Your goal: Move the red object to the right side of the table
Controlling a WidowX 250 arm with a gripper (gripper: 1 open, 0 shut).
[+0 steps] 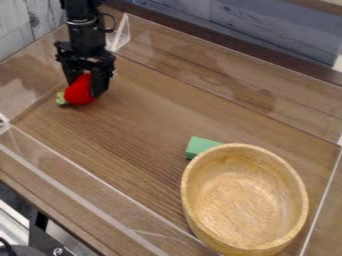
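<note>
Near the far left corner of the bench [134, 140]: red object [79, 91], small and round, lying flat on the wood. Right over it, black gripper [84, 88], pointing down, jaws wide open on both sides of the fruit, not squeezing it. By the near right corner: big wooden bowl [246, 203]. Just beside the bowl's far left rim, partly hidden: flat green block [203, 147].

Red object [80, 91] far left on table [147, 140], bowl [245, 200] front right
</note>
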